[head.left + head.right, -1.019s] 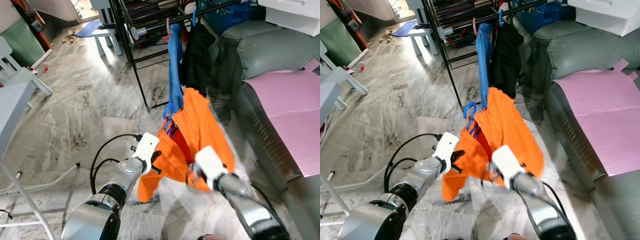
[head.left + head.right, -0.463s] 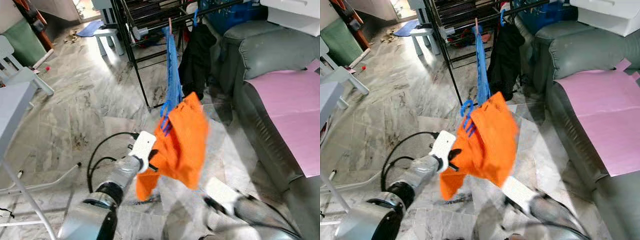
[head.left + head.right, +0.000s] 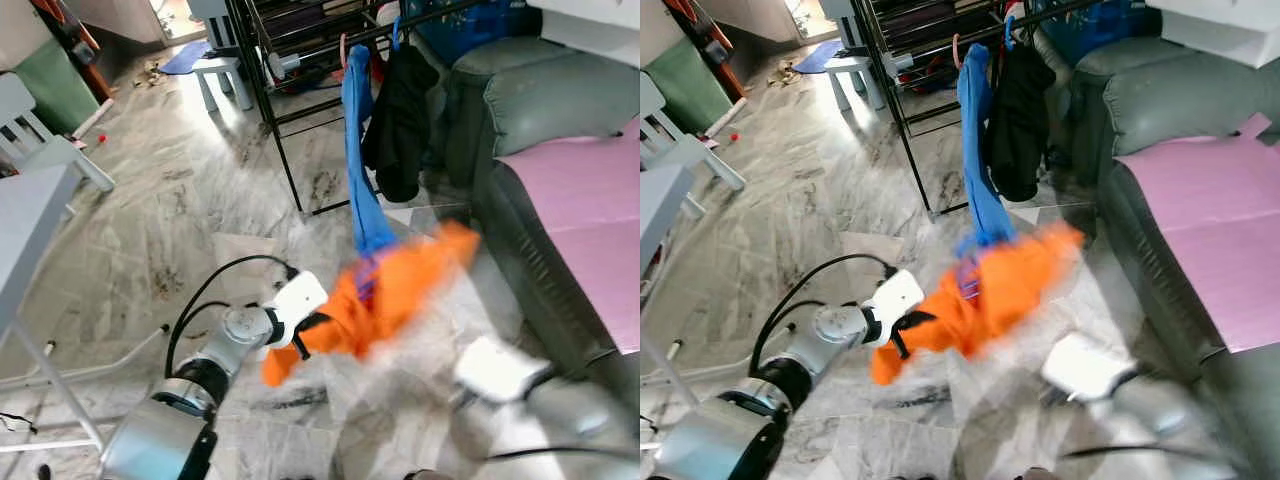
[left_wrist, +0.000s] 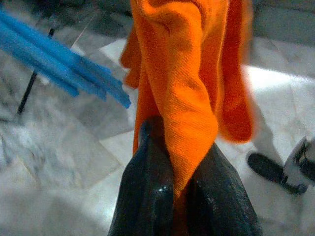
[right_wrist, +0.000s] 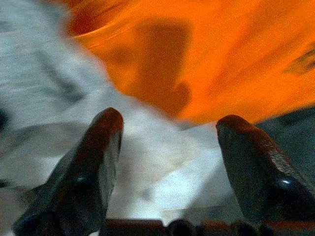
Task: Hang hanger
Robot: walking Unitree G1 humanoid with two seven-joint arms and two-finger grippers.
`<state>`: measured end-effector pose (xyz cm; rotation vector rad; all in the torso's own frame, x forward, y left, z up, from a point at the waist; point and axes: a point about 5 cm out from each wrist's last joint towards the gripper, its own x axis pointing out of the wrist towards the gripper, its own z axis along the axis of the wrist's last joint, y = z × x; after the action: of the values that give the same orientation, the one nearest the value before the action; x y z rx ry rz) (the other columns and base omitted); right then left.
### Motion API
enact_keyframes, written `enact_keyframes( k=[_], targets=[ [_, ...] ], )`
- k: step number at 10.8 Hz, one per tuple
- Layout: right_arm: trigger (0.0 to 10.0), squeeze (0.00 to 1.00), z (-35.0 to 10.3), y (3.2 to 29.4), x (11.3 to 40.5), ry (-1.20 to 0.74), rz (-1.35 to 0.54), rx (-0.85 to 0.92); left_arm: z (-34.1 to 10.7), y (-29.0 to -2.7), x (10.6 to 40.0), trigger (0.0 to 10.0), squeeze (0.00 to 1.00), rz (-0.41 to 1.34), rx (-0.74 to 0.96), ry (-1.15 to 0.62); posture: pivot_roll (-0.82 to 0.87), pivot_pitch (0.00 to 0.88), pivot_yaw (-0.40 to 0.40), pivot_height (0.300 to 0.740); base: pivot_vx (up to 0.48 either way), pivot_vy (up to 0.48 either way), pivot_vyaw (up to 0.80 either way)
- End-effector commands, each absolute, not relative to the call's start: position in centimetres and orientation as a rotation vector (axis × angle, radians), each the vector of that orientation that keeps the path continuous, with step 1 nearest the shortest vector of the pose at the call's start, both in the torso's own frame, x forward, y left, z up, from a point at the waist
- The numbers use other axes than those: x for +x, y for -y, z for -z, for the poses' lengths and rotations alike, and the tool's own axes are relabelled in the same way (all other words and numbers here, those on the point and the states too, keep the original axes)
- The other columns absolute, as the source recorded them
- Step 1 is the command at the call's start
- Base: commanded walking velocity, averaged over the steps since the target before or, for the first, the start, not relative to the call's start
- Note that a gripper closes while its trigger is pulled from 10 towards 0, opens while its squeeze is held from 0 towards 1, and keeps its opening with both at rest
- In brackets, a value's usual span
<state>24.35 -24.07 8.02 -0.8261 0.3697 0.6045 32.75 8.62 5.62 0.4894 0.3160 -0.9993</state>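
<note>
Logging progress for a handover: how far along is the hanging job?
Done: the orange garment is on its blue hanger. In hand: the left gripper pinches the garment's cloth; the right gripper is open below it. Left: hooking the hanger onto the black rack, beside the blue garment.

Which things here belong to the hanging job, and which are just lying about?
Job:
orange garment, pinched by left gripper
blue hanger
black drying rack
right gripper, fingers apart

Lying about:
grey sofa
pink sheet
white chair
</note>
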Motion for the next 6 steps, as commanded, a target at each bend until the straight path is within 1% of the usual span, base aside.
enact_keyframes(
  k=[1, 2, 3, 5, 6],
  targets=[
    [10.0, 1.0, -10.1, 23.9, 25.0, -0.265, -0.593, -0.857, -6.5, -9.1, 33.1, 10.0, 0.0, 1.043, 0.575, -0.27, -0.25, 0.114, 0.21, 0.74, 0.0, 0.0, 0.0],
    [10.0, 1.0, -11.6, 24.6, 25.3, -0.233, -0.59, -0.902, -6.7, -9.2, 33.1, 10.0, 0.0, 1.064, 0.624, -0.248, -0.25, 0.114, 0.211, 0.74, 0.0, 0.0, 0.0],
    [10.0, 1.0, -13.6, 25.7, 25.6, -0.215, -0.596, -0.949, -7.0, -8.9, 33.0, 10.0, 0.0, 1.123, 0.701, -0.21, -0.26, 0.12, 0.213, 0.74, 0.0, 0.0, 0.0],
    [10.0, 1.0, -15.2, 26.4, 26.2, -0.184, -0.588, -0.944, -7.6, -8.4, 33.2, 10.0, 0.0, 1.147, 0.696, -0.172, -0.26, 0.12, 0.214, 0.74, 0.0, 0.0, 0.0],
    [10.0, 1.0, -14.9, 26.6, 26.5, -0.222, -0.628, -0.952, -8.0, -7.8, 33.1, 10.0, 0.0, 1.176, 0.722, -0.125, -0.27, 0.113, 0.211, 0.74, 0.0, 0.0, 0.0]
  ],
)
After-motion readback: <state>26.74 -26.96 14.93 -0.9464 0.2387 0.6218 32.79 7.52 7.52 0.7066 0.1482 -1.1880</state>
